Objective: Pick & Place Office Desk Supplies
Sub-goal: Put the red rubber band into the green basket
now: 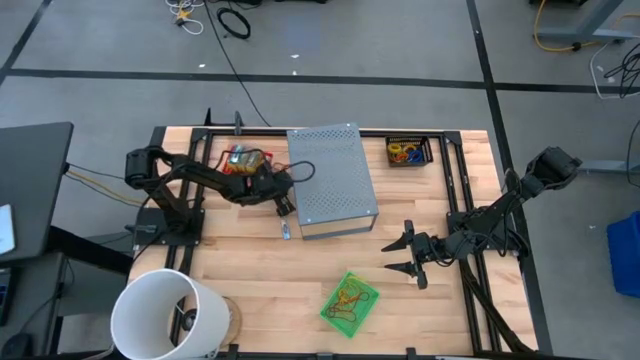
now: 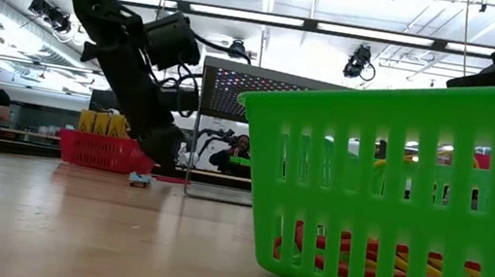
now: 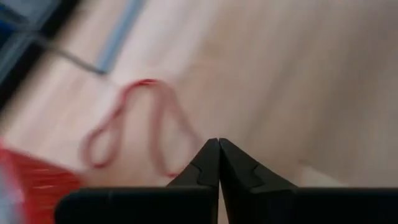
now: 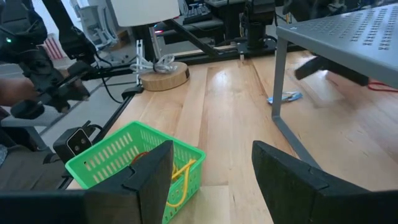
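My left gripper point(image 3: 217, 144) is shut at the near left corner of the grey perforated box point(image 1: 330, 180), over bare wood, with a red rubber band point(image 3: 134, 124) just beyond its tips. The red basket point(image 1: 245, 160) holding packets stands just behind it. My right gripper point(image 1: 405, 255) waits open at the table's right, a little above the wood. In its wrist view the green basket point(image 4: 124, 162) with coloured bands lies just ahead. A small blue item point(image 1: 286, 232) lies on the table in front of the box. My left gripper holds nothing between its two shut fingertips, coming slanting down from the table's left. The band lies on the wood beyond the tips as a slack, twisted loop.
A big white bucket point(image 1: 165, 315) stands at the near left corner. A black tray point(image 1: 408, 152) with coloured bands sits at the far right of the box. The green basket point(image 1: 350, 300) is near the front edge. Bare wood lies between the basket and the box.
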Controlling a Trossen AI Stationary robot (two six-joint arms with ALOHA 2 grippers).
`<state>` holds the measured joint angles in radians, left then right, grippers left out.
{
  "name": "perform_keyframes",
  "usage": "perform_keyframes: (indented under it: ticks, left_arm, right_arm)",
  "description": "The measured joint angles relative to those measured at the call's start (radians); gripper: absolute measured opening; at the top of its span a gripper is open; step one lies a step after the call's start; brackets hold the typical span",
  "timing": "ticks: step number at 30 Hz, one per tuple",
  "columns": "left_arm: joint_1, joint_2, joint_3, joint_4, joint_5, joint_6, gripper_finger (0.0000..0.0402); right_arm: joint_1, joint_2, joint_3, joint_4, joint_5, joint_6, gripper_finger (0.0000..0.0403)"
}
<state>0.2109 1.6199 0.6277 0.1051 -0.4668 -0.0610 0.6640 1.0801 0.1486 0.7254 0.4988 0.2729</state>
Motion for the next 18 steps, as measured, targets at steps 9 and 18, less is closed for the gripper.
perform_keyframes:
  ticks: [9, 18]
  left_arm:
    - [0.138, -0.002, 0.002, 0.019, 0.164, 0.067, 0.0100]
    - [0.244, -0.003, 0.002, 0.046, 0.307, 0.118, 0.0197]
  right_arm:
    - [0.000, 0.000, 0.000, 0.000, 0.000, 0.000, 0.0226]
    - [0.000, 0.000, 0.000, -0.001, 0.000, 0.000, 0.0226]
